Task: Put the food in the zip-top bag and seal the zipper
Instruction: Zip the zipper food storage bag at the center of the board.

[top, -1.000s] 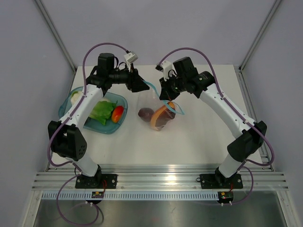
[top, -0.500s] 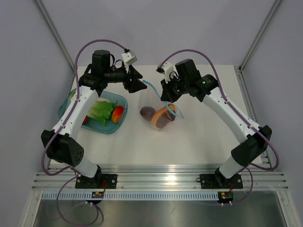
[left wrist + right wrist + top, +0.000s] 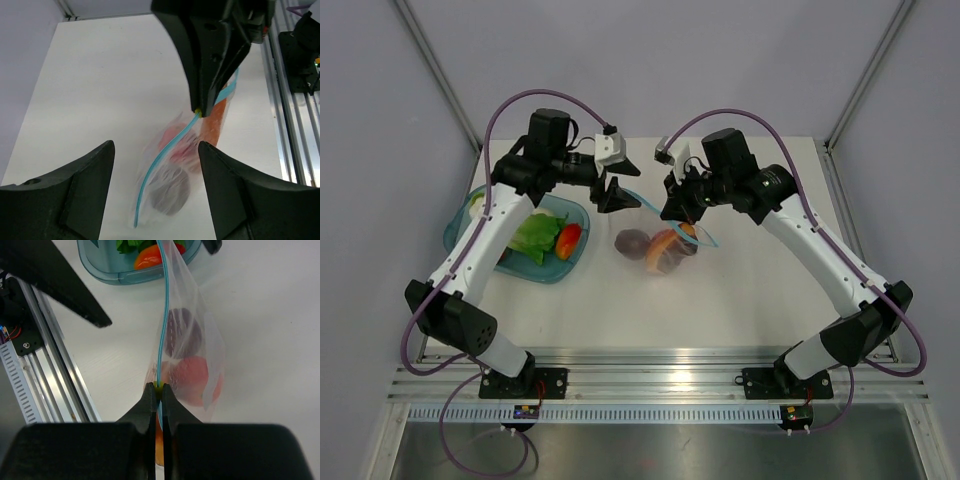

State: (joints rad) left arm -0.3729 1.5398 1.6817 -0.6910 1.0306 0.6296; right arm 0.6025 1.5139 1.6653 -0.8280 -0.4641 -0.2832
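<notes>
Several food pieces (image 3: 186, 376) in zip-top bag (image 3: 202, 337), greens (image 3: 532, 236) in bowl (image 3: 563, 274)

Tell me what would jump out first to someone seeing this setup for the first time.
The clear zip-top bag is held up mid-table with a purple piece and a red piece inside, the right gripper pinched shut on its teal zipper. The left gripper is open near the bag's other end, holding nothing. To the left sits a teal bowl with lettuce and a red-orange piece in it.
</notes>
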